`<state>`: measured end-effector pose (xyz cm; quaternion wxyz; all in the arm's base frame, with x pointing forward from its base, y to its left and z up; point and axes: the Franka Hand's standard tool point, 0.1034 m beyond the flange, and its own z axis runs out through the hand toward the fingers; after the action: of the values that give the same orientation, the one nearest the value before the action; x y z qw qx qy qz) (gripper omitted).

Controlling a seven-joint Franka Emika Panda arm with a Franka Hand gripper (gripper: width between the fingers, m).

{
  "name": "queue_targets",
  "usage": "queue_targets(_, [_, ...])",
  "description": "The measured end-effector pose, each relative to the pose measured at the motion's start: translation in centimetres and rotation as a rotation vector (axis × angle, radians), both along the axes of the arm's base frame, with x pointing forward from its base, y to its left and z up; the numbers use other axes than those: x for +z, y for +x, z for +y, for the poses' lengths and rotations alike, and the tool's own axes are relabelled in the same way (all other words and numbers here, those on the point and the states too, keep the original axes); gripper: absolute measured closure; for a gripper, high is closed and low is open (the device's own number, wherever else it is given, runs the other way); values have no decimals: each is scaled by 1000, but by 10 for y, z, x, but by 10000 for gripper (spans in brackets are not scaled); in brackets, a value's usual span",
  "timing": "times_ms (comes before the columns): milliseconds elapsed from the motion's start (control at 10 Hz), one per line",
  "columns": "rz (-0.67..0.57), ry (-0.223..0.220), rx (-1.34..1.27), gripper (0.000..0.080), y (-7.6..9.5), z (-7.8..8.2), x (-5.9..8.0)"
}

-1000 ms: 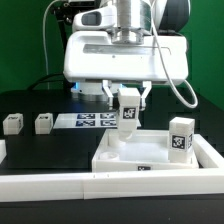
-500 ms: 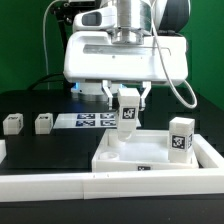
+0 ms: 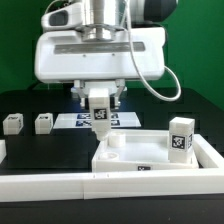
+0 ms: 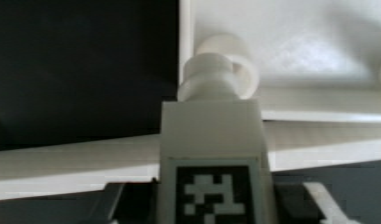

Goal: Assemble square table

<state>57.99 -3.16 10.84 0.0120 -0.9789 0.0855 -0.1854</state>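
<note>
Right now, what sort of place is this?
Probably a robotics lab bench, not a home: a marker board fixed on a black table, a tagged white leg gripped by the arm's end effector, and a tagged square top.

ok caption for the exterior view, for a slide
Hand gripping a tagged white leg upright at a corner of the square top, a second leg standing on it.

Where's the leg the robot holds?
The chunky white plastic leg is in the end effector, over the white square top's near corner at the exterior view's left.
</note>
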Motion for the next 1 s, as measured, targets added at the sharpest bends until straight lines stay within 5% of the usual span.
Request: queue_targets(1000, [-45, -14, 20, 509, 9, 14, -11])
